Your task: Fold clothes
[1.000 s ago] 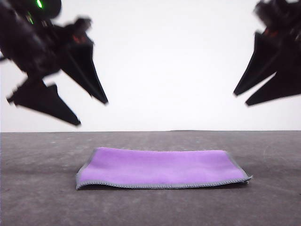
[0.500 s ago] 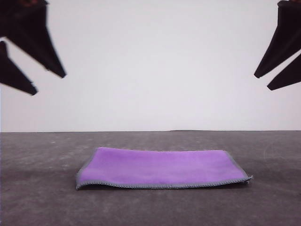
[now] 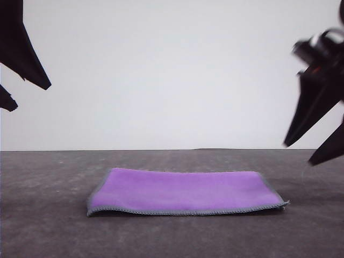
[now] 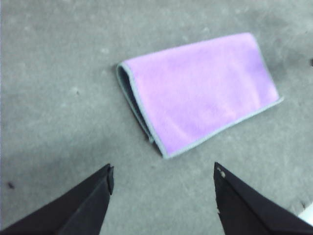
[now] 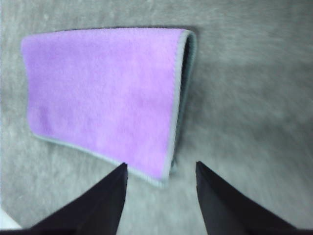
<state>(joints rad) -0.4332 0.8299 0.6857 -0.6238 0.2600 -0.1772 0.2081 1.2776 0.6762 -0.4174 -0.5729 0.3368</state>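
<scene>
The clothes are one small cloth (image 3: 185,192), folded into a flat rectangle with bright purple on top and a stitched grey hem, lying in the middle of the dark grey table. My left gripper (image 3: 31,97) hangs open high at the left, well clear of it. My right gripper (image 3: 299,154) is open too, lower, to the right of the cloth's right end. In the left wrist view the cloth (image 4: 198,88) lies beyond the open left gripper (image 4: 163,169), showing a doubled edge. The right wrist view shows the cloth (image 5: 102,93) just ahead of the open right gripper (image 5: 161,165).
The grey felt-like table top (image 3: 48,231) stretches around the cloth on all sides. A plain white wall (image 3: 172,75) stands behind it. A pale patch (image 4: 308,215) shows at the corner of the left wrist view.
The left gripper has drifted further left and partly out of the front view. The right gripper has dropped from the upper right toward the table. The cloth has not moved.
</scene>
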